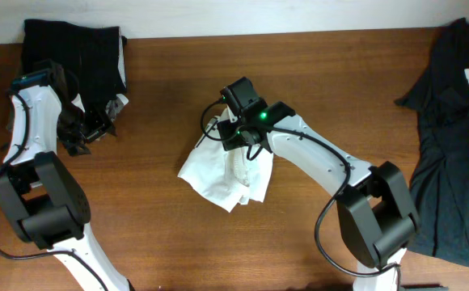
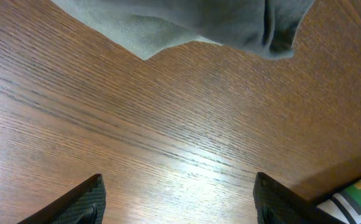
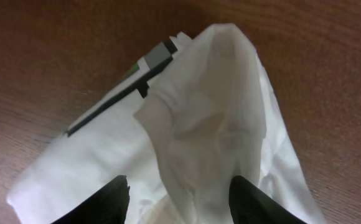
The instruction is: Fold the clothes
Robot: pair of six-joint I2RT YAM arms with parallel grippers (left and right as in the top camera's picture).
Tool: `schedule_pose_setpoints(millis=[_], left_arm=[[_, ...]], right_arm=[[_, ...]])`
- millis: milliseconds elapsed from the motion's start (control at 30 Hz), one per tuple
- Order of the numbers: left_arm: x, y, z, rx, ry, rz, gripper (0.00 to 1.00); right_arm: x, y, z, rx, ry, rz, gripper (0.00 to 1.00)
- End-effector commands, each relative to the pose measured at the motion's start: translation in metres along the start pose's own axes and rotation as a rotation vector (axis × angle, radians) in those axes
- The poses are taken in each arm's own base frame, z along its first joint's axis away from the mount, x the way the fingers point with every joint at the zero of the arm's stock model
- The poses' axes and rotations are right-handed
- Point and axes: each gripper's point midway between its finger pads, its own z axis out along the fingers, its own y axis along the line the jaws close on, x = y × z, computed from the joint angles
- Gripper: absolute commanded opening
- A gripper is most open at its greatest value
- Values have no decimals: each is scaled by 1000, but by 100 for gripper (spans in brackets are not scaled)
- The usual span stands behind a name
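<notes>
A brown wooden worktop (image 1: 162,97) with fine, straight grain fills nearly the whole scene. A plain white surface (image 1: 259,16), seemingly a wall, runs along the worktop's far edge. A dark garment (image 1: 81,48) lies at the worktop's far left corner, and a dark shirt (image 1: 453,145) lies spread along its right edge. Soft light leaves a pale sheen (image 2: 199,158) on the wood.

A black garment (image 1: 79,50) and dark T-shirt (image 1: 453,137) lie on the table (image 1: 178,89).
</notes>
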Motion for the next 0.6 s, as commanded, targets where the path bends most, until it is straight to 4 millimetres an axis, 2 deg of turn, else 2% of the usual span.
schedule_pose_setpoints(millis=[0,100,200,333,500,567], left_arm=[[-2,-2,-10,2,-34,1,76],[-3,-2,-10,3,-38,2,76],[-3,-2,-10,3,-39,2,77],[-3,-2,-10,3,-39,2,76],[-4,-2,-10,5,-44,3,77],[-5,-3,-10,5,-47,3,77]], right_arm=[[-6,-2,4,9,-15,-5,56],[-7,-4,4,24,-21,-9,54],[-7,-11,4,59,-25,-13,47],[-8,-6,5,54,-28,-24,47],[-41,12,-24,83,-102,-127,51],[-41,10,-23,99,-101,-129,51]])
